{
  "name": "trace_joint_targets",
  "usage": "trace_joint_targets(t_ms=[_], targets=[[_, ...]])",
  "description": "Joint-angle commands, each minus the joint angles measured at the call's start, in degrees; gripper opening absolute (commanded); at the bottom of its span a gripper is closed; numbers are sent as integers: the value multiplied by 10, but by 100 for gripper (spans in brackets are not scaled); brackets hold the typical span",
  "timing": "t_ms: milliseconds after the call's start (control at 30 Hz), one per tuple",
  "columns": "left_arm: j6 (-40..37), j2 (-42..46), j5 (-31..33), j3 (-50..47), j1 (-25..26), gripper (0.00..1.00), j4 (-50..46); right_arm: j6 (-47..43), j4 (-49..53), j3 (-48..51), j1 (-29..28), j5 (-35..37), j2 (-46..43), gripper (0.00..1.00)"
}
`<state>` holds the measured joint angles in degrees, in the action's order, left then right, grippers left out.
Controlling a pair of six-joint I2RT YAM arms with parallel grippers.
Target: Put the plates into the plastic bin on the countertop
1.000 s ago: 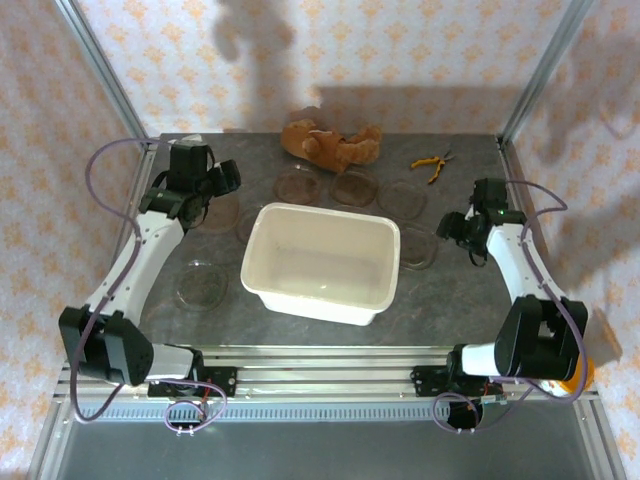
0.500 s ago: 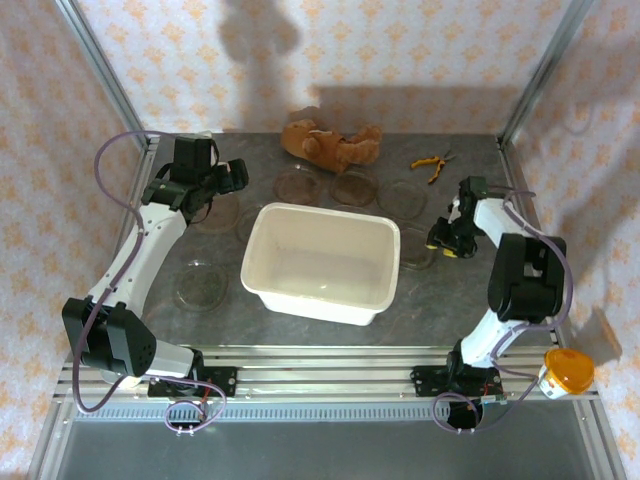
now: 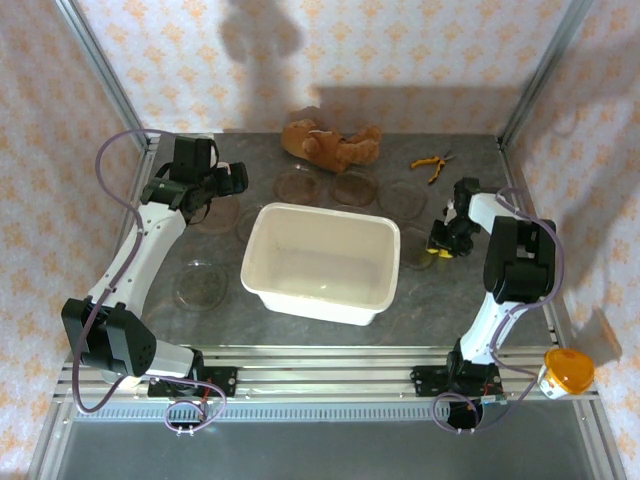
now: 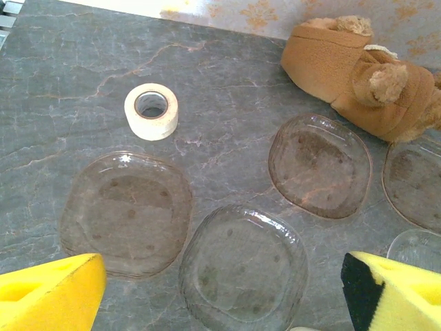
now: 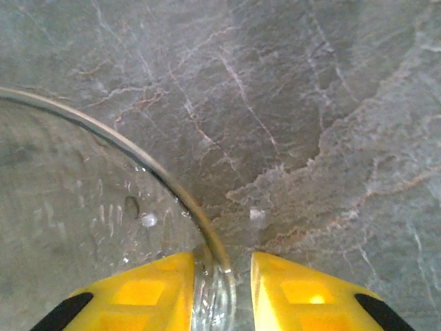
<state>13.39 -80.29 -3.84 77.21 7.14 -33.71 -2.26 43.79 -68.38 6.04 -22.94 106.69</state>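
Observation:
The cream plastic bin stands empty mid-countertop. Several clear tinted plates lie round it: three behind it, one at its right, one front left, two at its left. My left gripper hovers open over those left plates; its wrist view shows one plate between the wide yellow fingers and another beside it. My right gripper is low at the right plate, closing, its fingers straddling the rim of that plate, with a gap on the right side.
A brown teddy bear lies at the back, with yellow pliers at the back right. A white tape roll sits beyond the left plates. An orange-lidded pot stands off the table's front right. Aluminium rails frame the edges.
The right arm has swung in and dropped its gripper onto the rim of the plate right of the bin. The left gripper has shifted slightly right above the left plates.

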Motion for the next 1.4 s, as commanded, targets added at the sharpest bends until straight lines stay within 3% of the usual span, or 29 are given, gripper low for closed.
trace_joint_targets(t_ms=[0,667,933,1167,1367], targets=[[-15,-9,7,20,3,91,-20,-23,10,-8,-1,17,14,26],[-6,-28,21,33,-4,92,-51,-38,-9,-10,-8,4,-26,4],[7,-34,17,33,-10,93,-39,-24,9,-28,-8,-2,-71,0],[30,-53,13,40,-13,93,-24,6,70,-91,-7,5,-120,0],[43,-62,14,48,-14,93,5,48,159,-222,-19,-1,-165,0]])
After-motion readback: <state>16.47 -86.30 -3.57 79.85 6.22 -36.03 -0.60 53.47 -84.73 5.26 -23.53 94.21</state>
